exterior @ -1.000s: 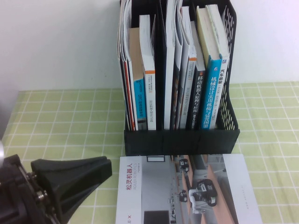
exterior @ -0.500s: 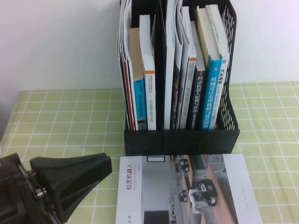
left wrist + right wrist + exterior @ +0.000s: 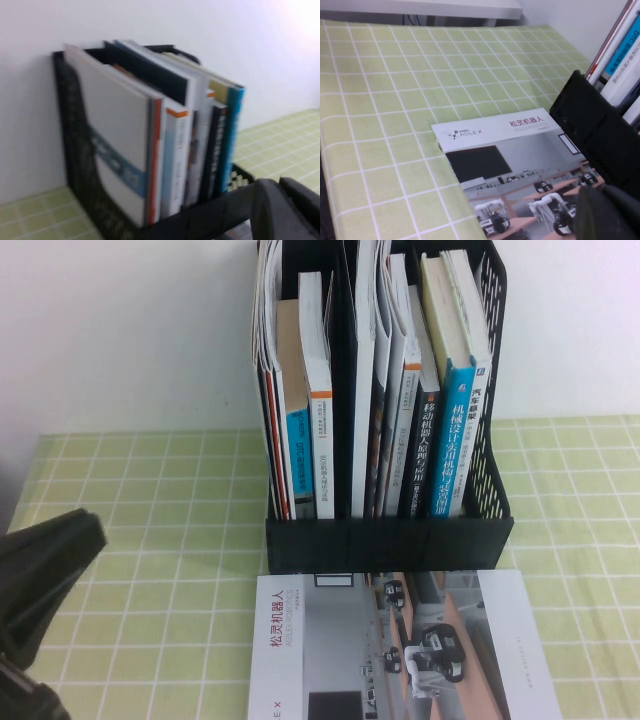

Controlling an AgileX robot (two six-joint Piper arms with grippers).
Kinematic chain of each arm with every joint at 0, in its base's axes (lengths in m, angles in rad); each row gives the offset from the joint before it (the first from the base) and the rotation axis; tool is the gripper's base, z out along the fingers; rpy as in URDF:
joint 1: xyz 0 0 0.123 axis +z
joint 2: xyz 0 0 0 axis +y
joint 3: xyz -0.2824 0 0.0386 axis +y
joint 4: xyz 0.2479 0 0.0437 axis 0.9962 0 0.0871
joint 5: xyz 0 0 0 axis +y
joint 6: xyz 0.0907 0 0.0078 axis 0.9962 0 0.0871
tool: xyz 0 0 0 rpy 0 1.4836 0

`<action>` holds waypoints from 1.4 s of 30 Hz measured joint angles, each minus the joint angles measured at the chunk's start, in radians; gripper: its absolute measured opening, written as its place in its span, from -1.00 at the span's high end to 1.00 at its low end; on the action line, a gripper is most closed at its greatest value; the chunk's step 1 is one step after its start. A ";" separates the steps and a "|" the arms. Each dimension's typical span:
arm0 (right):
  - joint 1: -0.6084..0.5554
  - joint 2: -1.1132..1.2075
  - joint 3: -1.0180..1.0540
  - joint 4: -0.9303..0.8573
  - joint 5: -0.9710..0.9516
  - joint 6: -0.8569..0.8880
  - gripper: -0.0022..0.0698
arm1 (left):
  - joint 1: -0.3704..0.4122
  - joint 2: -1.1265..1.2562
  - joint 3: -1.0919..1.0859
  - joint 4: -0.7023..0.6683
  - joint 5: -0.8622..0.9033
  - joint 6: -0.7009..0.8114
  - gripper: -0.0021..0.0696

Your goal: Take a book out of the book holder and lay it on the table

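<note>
A black book holder (image 3: 388, 540) stands at the back of the table with several upright books (image 3: 318, 390) in it. One book with robot pictures on its cover (image 3: 400, 650) lies flat on the table right in front of the holder. My left gripper (image 3: 90, 532) is shut and empty at the lower left, well clear of the flat book. In the left wrist view it (image 3: 281, 189) is low beside the holder (image 3: 200, 220). My right gripper (image 3: 600, 212) is shut, held back short of the flat book (image 3: 505, 165) and the holder; it is out of the high view.
A green checked cloth (image 3: 150, 500) covers the table. A white wall (image 3: 130, 330) rises behind the holder. There is open cloth to the left (image 3: 160, 570) and right (image 3: 580, 500) of the holder.
My left gripper has pulled back to the left, away from the flat book's edge. The book and the holder have not moved.
</note>
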 joint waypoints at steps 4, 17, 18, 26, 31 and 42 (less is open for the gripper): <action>0.000 0.000 0.000 0.000 0.000 0.000 0.94 | 0.124 -0.101 0.107 0.112 0.004 -0.040 0.95; 0.000 0.000 0.000 0.000 0.000 0.000 0.94 | 0.401 -0.482 0.554 0.370 -0.022 -0.318 0.95; 0.000 0.000 0.000 0.000 0.000 0.000 0.94 | 0.409 -0.497 0.567 0.382 -0.008 -0.331 0.95; 0.000 0.000 0.000 0.000 0.000 0.000 0.94 | 0.417 -0.519 0.577 0.496 0.103 -0.418 0.95; 0.000 0.000 0.000 0.000 0.000 0.000 0.94 | 0.417 -0.519 0.577 0.503 0.105 -0.422 0.95; 0.000 0.000 0.000 0.000 0.000 0.000 0.94 | 0.417 -0.519 0.577 0.506 0.105 -0.424 0.95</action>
